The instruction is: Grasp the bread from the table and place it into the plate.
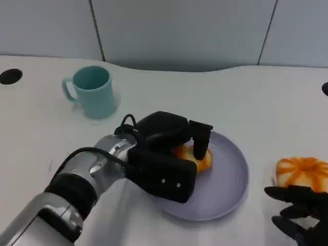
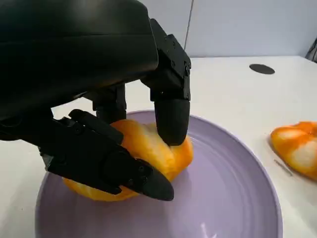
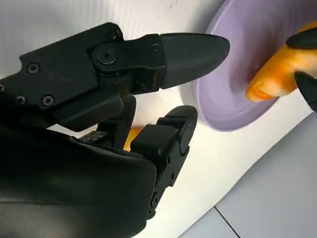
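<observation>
An orange-glazed bread (image 1: 202, 160) lies on the lilac plate (image 1: 228, 179) at the table's middle. My left hand (image 1: 164, 154) grips this bread, its fingers closed over the top and side. The left wrist view shows the bread (image 2: 148, 148) touching the plate (image 2: 223, 198) under the fingers (image 2: 171, 116). A second orange bread (image 1: 303, 173) sits on the table right of the plate. My right hand (image 1: 300, 212) lies just in front of it, fingers apart and holding nothing. In the right wrist view that hand (image 3: 99, 124) is spread, with the plate (image 3: 233, 99) and bread (image 3: 275, 74) beyond.
A teal mug (image 1: 95, 92) stands at the back left of the white table. Dark round holes sit at the far left and far right edges. The table's far edge curves along a grey wall.
</observation>
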You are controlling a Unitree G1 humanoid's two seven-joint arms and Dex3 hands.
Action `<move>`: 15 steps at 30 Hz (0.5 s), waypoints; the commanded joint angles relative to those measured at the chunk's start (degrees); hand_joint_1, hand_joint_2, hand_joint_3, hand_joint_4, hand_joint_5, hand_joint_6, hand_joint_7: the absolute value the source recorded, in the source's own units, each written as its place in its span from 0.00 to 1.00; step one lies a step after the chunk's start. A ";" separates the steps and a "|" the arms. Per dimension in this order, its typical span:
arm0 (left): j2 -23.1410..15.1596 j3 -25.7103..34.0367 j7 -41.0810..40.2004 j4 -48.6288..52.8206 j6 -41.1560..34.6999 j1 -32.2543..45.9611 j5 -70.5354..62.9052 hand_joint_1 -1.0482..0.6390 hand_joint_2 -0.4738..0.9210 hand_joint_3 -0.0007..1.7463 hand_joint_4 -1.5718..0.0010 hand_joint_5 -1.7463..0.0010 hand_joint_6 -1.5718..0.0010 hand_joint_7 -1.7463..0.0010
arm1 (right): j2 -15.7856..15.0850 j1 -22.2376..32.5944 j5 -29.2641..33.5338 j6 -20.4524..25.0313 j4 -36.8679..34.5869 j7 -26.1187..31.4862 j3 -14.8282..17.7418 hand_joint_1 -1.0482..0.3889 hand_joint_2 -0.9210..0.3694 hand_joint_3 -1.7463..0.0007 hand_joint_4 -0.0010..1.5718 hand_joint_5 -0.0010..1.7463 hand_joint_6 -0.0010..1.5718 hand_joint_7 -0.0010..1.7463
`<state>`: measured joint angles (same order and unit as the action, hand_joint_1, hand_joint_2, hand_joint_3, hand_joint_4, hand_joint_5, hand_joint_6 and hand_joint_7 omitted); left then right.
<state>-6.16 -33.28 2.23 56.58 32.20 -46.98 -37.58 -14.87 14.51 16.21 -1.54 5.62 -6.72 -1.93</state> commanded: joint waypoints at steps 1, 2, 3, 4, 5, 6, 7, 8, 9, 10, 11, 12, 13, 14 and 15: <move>-1.39 -1.48 0.64 2.20 4.26 -1.89 -1.21 0.51 0.95 0.01 0.56 0.00 0.66 0.00 | -0.56 0.47 -0.40 -1.23 -0.20 0.24 0.12 0.54 0.00 0.82 0.36 0.43 0.48 0.01; -1.57 -1.69 0.42 2.57 5.14 -2.10 -1.40 0.48 0.94 0.01 0.63 0.00 0.70 0.03 | -0.56 0.50 -0.40 -1.27 -0.18 0.21 0.12 0.54 0.00 0.82 0.36 0.43 0.48 0.01; -1.90 -1.90 1.63 2.70 5.44 -2.49 -1.36 0.48 0.94 0.01 0.65 0.00 0.72 0.04 | -0.54 0.56 -0.42 -1.03 0.04 0.11 0.13 0.54 0.00 0.82 0.36 0.43 0.48 0.01; -2.17 -2.08 2.62 2.75 5.64 -2.82 -1.29 0.44 0.94 0.01 0.71 0.08 0.73 0.14 | -0.54 0.60 -0.42 -0.79 0.24 0.02 0.13 0.54 0.00 0.82 0.36 0.43 0.48 0.01; -2.45 -2.34 3.48 2.79 5.94 -3.16 -1.35 0.42 0.94 0.00 0.74 0.16 0.72 0.25 | -0.57 0.63 -0.44 -0.59 0.38 -0.10 0.14 0.54 0.00 0.82 0.36 0.43 0.48 0.01; -2.76 -2.64 4.18 2.78 6.48 -3.50 -1.46 0.39 0.95 0.00 0.78 0.29 0.72 0.41 | -0.62 0.65 -0.47 -0.42 0.52 -0.24 0.14 0.54 0.00 0.82 0.36 0.42 0.48 0.00; -3.05 -2.90 4.49 2.76 7.08 -3.73 -1.60 0.37 0.95 0.00 0.81 0.36 0.70 0.53 | -0.66 0.64 -0.55 -0.42 0.54 -0.35 0.16 0.54 0.00 0.82 0.36 0.42 0.48 0.00; -3.25 -3.07 4.71 2.74 7.51 -3.87 -1.69 0.35 0.95 0.00 0.83 0.44 0.69 0.64 | -0.67 0.63 -0.62 -0.40 0.56 -0.43 0.17 0.54 0.00 0.82 0.36 0.42 0.48 0.00; -3.36 -3.15 4.81 2.75 7.79 -3.95 -1.72 0.34 0.95 0.00 0.85 0.53 0.66 0.77 | -0.67 0.63 -0.66 -0.40 0.58 -0.48 0.19 0.54 0.00 0.82 0.36 0.42 0.48 0.00; -3.57 -3.20 4.94 2.65 8.31 -3.94 -1.70 0.33 0.95 0.00 0.85 0.56 0.65 0.82 | -0.72 0.57 -0.62 -0.61 0.40 -0.48 0.19 0.54 0.00 0.82 0.36 0.42 0.48 0.00; -3.70 -3.21 5.03 2.58 8.68 -3.93 -1.70 0.30 0.94 0.00 0.89 0.63 0.70 0.88 | -0.76 0.52 -0.59 -0.77 0.28 -0.48 0.19 0.54 0.00 0.82 0.37 0.43 0.48 0.00; -3.78 -3.13 5.56 2.48 8.90 -3.94 -1.51 0.27 0.94 0.00 0.91 0.70 0.73 0.94 | -0.83 0.48 -0.50 -1.02 0.12 -0.44 0.17 0.54 0.00 0.82 0.37 0.43 0.48 0.00; -3.79 -2.84 6.64 2.39 9.14 -3.99 -0.89 0.26 0.94 0.00 0.92 0.73 0.76 0.97 | -0.84 0.43 -0.47 -0.94 0.14 -0.48 0.16 0.54 0.00 0.82 0.37 0.43 0.48 0.00; -3.84 -2.39 7.85 2.25 9.63 -4.01 -0.02 0.24 0.94 0.00 0.96 0.77 0.80 0.99 | -0.81 0.42 -0.41 -0.83 0.20 -0.46 0.15 0.54 0.00 0.82 0.37 0.43 0.48 0.00; -3.91 -1.93 9.13 2.06 10.05 -4.01 0.89 0.23 0.93 0.00 0.98 0.79 0.83 0.99 | -0.79 0.40 -0.38 -0.77 0.22 -0.42 0.14 0.54 0.00 0.82 0.37 0.43 0.48 0.00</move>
<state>-9.33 -36.03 8.33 58.86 40.83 -49.89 -38.28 -14.90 14.78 16.11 -2.14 5.62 -7.10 -1.94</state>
